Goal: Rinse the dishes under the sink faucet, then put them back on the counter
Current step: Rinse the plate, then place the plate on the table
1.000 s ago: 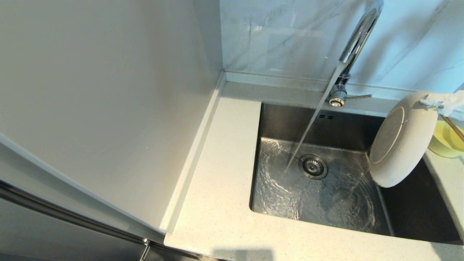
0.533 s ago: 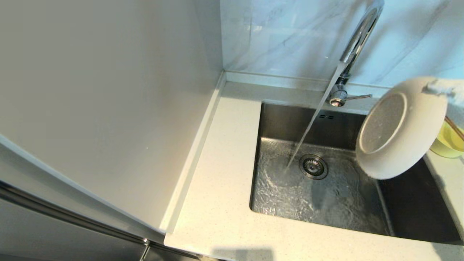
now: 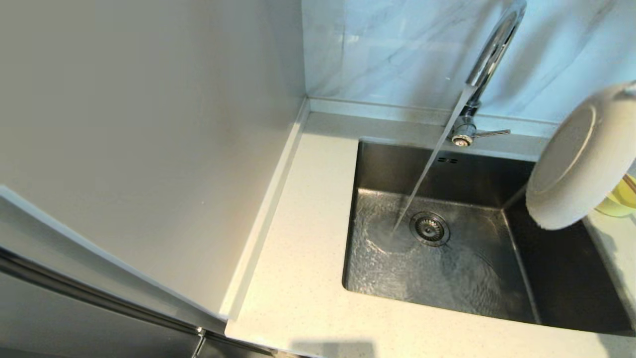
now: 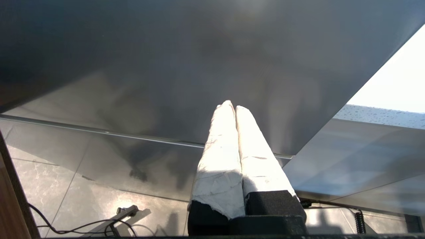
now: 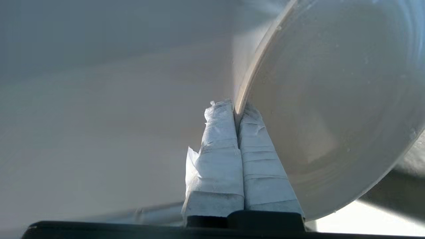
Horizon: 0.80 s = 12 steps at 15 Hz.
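Note:
The white plate (image 3: 576,164) hangs tilted on edge over the right side of the sink (image 3: 447,268), its underside facing the faucet (image 3: 489,54). My right gripper (image 5: 236,108) is shut on the plate's (image 5: 332,99) rim; in the head view the gripper itself is out of frame. Water streams from the faucet onto the basin floor beside the drain (image 3: 429,228). A sliver of the pale yellow bowl (image 3: 618,201) shows behind the plate on the right counter (image 3: 613,248). My left gripper (image 4: 231,105) is shut on nothing, parked low beside a cabinet front.
A grey cabinet side panel (image 3: 149,149) stands along the left of the counter (image 3: 303,238). The marble-veined wall panel (image 3: 387,49) rises behind the faucet. The faucet's thin lever (image 3: 492,133) points right at its base.
The plate has been lifted up and to the right, away from the water stream and toward the right counter. The left arm has not moved.

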Available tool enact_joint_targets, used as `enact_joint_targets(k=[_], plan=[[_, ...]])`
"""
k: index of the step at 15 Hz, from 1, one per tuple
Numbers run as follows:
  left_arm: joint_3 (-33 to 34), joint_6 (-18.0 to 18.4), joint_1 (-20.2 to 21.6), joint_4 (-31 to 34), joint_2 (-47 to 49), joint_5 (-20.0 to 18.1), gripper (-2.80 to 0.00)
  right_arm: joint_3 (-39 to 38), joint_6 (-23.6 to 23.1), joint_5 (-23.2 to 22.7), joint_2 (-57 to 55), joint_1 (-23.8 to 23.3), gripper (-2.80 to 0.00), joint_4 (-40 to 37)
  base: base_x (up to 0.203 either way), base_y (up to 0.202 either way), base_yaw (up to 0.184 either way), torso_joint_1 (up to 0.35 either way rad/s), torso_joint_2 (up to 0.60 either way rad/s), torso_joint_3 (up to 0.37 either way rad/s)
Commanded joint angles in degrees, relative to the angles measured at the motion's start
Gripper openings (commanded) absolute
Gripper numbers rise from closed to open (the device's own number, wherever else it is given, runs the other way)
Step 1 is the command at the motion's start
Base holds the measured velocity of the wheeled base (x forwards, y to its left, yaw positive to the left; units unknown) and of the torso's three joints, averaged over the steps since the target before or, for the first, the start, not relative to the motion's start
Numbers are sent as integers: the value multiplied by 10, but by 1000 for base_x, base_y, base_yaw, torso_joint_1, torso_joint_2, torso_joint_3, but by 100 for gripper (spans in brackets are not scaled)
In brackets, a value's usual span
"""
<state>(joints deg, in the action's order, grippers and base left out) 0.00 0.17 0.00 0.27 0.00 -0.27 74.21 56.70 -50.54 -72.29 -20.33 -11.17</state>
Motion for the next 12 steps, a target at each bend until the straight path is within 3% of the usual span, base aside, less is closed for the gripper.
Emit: enact_joint_targets(k=[1, 2, 3, 4, 5, 6, 7, 12], plan=[[0, 0, 0, 0, 0, 0, -280, -24, -21, 60, -11, 3, -280, -73, 0, 0, 0, 0, 0, 0], [0, 0, 0, 0, 0, 0, -280, -2, -58, 141, -16, 13, -280, -144, 0, 0, 0, 0, 0, 0], [0, 0, 0, 0, 0, 0, -280, 36, -111, 265, -18, 27, -280, -217, 0, 0, 0, 0, 0, 0], [0, 0, 0, 0, 0, 0, -280, 56, -188, 393, -13, 38, -280, -271, 0, 0, 0, 0, 0, 0], [0, 0, 0, 0, 0, 0, -280, 63, -314, 485, 1, 44, -280, -309, 0, 0, 0, 0, 0, 0], [0, 0, 0, 0, 0, 0, -280, 59, -431, 529, 22, 40, -280, -337, 0, 0, 0, 0, 0, 0], [0, 0, 0, 0, 0, 0, -280, 45, -515, 542, 46, 34, -280, -363, 0, 0, 0, 0, 0, 0], [0, 0, 0, 1, 0, 0, -280, -123, -607, 545, 87, 28, -280, -382, 0, 0, 0, 0, 0, 0]])
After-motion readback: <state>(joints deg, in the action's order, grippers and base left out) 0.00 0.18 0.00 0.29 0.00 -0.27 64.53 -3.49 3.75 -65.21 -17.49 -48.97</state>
